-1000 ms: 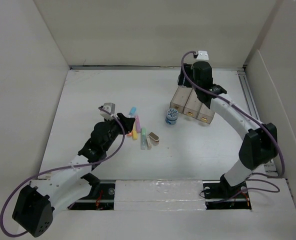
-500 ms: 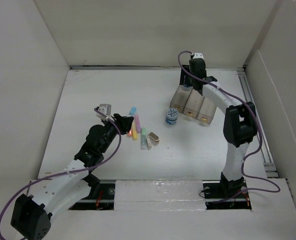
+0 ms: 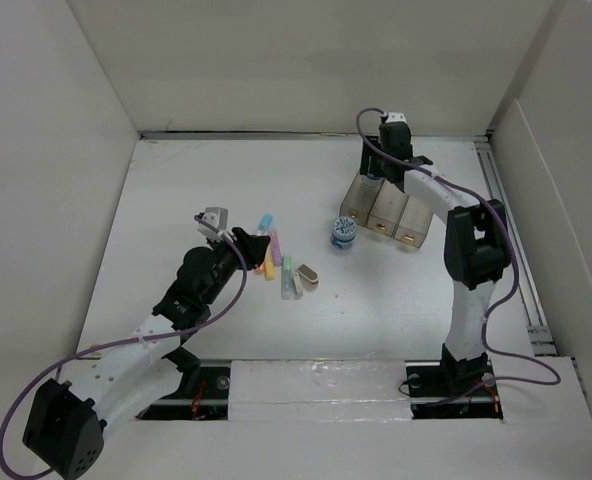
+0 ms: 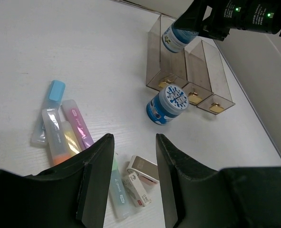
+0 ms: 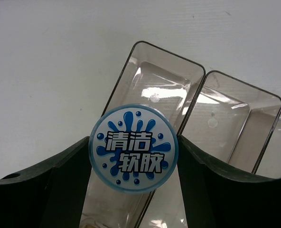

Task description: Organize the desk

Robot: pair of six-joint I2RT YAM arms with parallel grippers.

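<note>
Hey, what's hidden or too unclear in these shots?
- Top view: the right arm hides the jar it holds.
- Right wrist view: the jar's lid covers its body and part of the bin.
- Left wrist view: the left jaws cover the markers' near ends.
- Top view: print on small boxes too small.

Bright, even light on the white counter [image 3: 176,190]; faint soft shadows beside the clear bin [image 5: 226,111], whose floors show glare.

Robotics lab test cell: a matte-white desk [image 3: 376,300] boxed in by plain white upright panels [image 3: 306,60], a left arm [image 3: 126,355] and right arm [image 3: 471,300] bolted at its near edge, purple cables [image 3: 36,377] looping from them, a metal rail [image 3: 533,300] along the right side.
</note>
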